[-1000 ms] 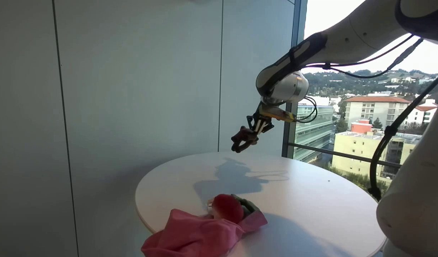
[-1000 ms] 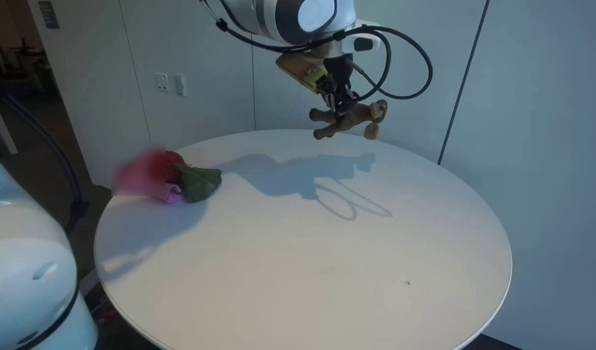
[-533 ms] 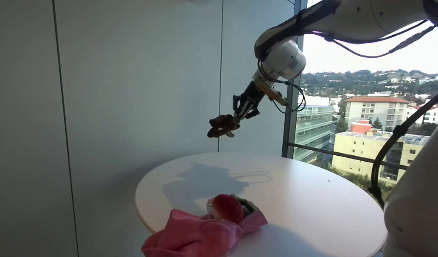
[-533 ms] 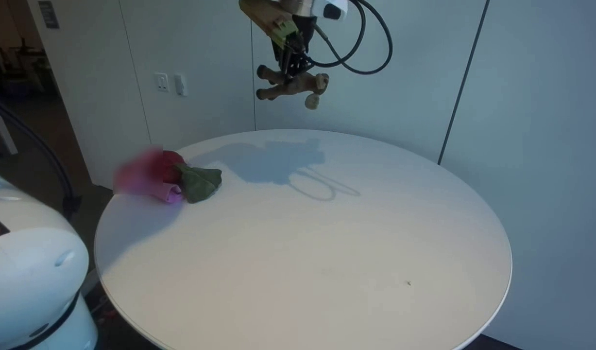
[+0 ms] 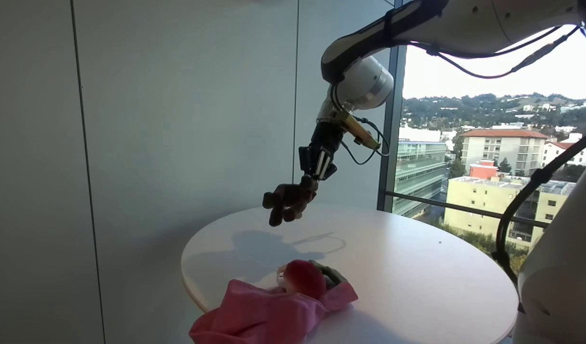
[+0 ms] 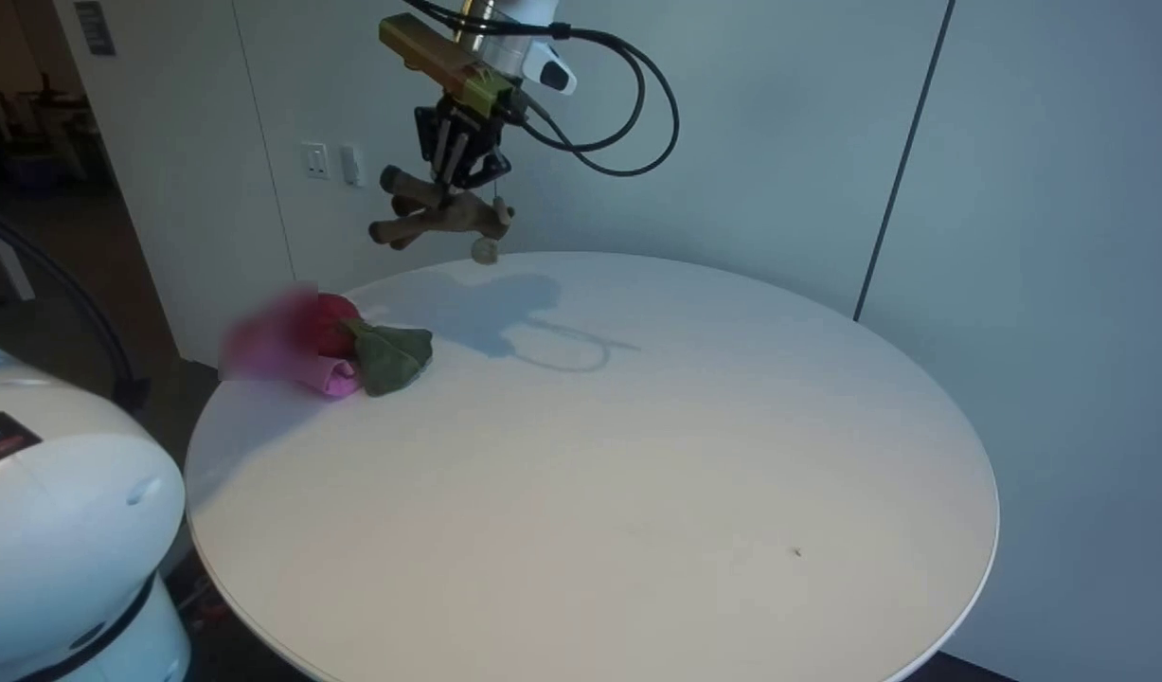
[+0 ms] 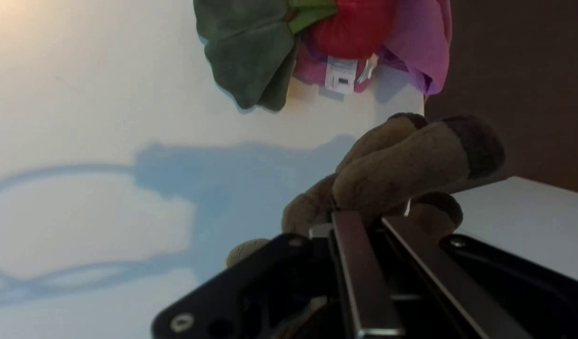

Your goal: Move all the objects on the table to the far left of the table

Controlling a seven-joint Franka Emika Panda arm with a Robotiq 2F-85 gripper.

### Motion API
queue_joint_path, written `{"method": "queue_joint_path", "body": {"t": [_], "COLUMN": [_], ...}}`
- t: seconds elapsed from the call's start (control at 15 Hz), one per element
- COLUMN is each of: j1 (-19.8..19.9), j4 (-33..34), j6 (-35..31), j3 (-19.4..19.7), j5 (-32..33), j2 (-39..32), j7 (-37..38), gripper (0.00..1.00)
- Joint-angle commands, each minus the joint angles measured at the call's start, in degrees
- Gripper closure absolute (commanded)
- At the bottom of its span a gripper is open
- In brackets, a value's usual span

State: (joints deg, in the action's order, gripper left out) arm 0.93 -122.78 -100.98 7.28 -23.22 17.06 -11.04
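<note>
Hanging above the table [image 6: 618, 474], brown plush toy [image 7: 402, 165] pinched in the gripper [image 7: 371, 220].

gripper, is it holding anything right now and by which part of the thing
Yes: the gripper holds a brown stuffed toy by its body, apparently close to where a leg joins; the fingers hide the exact spot.

In an exterior view, pink cloth [image 6: 272, 339] blurred, dark speck [image 6: 796, 551] too small to tell.
</note>
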Motion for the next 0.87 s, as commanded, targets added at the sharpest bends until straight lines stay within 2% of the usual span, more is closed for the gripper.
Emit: {"method": "queue_joint_path", "body": {"t": [0.0, 0.27, 0.33, 0.4, 0.47, 0.6, 0.67, 0.8], "j1": [-1.19, -1.42, -1.26, -0.85, -1.25, -1.30, -1.30, -1.29], "j4": [-1.43, -1.73, -1.70, -2.52, -1.46, -1.51, -1.53, -1.55], "j6": [6.04, 8.89, 8.17, 3.95, 6.95, 5.32, 5.14, 5.09], "j3": [-1.31, -2.69, -3.11, -3.77, -2.79, -3.01, -3.02, -3.02], "j5": [2.04, 4.12, 5.17, 6.39, 4.72, 5.67, 5.82, 5.91], "j2": [1.88, 1.43, 1.55, 2.22, 0.14, 0.29, 0.36, 0.45], "j7": [-5.55, -5.93, -5.03, -3.45, -5.04, -4.60, -4.53, -4.47], "gripper": [0.64, 0.36, 0.29, 0.21, 0.39, 0.24, 0.20, 0.21]}}
